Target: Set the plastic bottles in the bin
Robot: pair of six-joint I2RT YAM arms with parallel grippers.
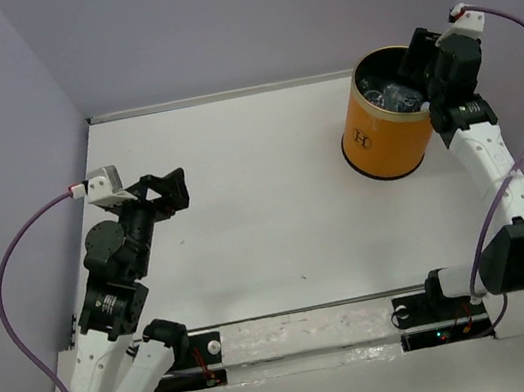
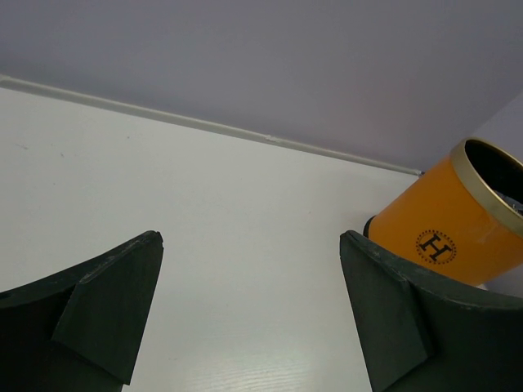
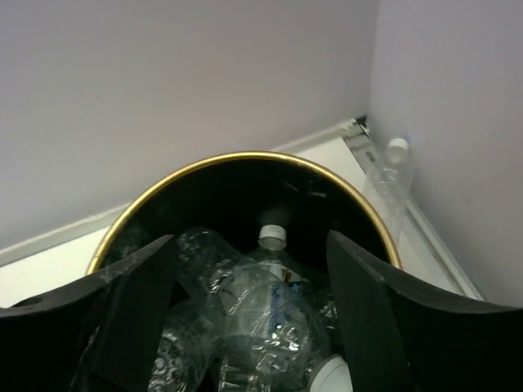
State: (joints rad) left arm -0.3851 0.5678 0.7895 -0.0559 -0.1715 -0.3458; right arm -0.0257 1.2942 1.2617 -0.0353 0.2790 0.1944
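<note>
In the upper right of the overhead frame, the bin (image 1: pixel 376 150) stands near the far corner of the table (image 1: pixel 264 206), with my right gripper (image 3: pixel 249 253) hanging over its mouth. Its fingers are spread wide and hold nothing. Through that wrist camera I look at a slant into the black interior, where the plastic bottles (image 3: pixel 261 310) lie piled and crumpled, one white cap pointing up near the centre of the frame.

One stray bottle (image 3: pixel 386 184) is outside. It shows in the upper right of the right wrist frame, just beyond the gold rim, cap up and leaning against the wall (image 3: pixel 449 98) in the corner. I can't find it in the overhead view, where the arm and bin cover that spot.

My left gripper (image 2: pixel 249 237) sits at the left of the overhead frame, well apart from the bin, fingers spread and empty.

I judge the drop finished, so the job now is a clean exit. I want to rise straight up before moving sideways, because the fingers sit close above the rim and a sideways sweep could catch it and tip the bin.

The stray looks like the right arm's work. The gap between bin and wall seems tight, so I'd come down from above and take the upper body just under the cap. I'd close gently, since the thin plastic will probably buckle and could slip out.
</note>
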